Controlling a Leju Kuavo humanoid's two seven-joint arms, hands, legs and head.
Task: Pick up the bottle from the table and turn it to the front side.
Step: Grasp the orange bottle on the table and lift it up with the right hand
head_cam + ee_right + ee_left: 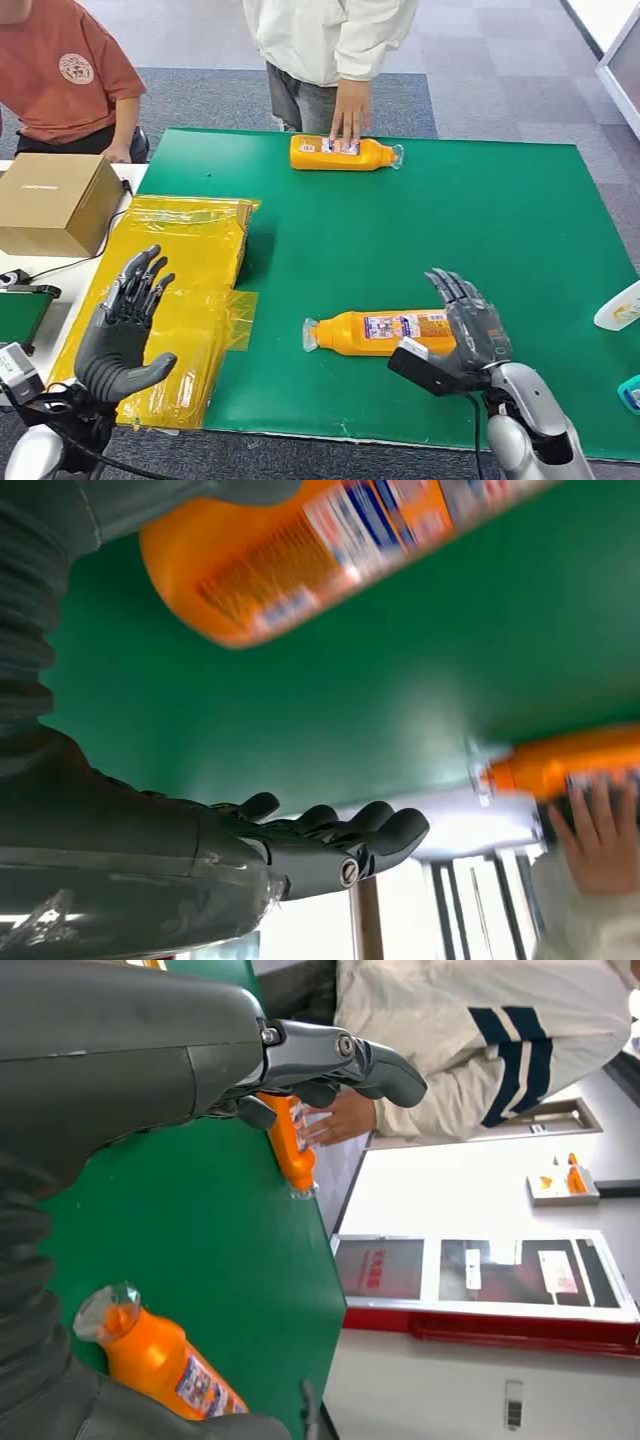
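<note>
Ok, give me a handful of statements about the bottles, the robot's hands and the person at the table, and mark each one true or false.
1. Two orange bottles lie on their sides on the green mat. True: the near bottle and the far bottle.
2. The right hand has lifted the near bottle. False: the bottle lies on the mat, with the open hand beside its base.
3. A person's hand rests on the far bottle. True.
4. The left hand holds a bottle. False: it is open and holds nothing, above the yellow plastic sheet.
5. The near bottle's cap points toward the robot's right. False: it points toward its left.
</note>
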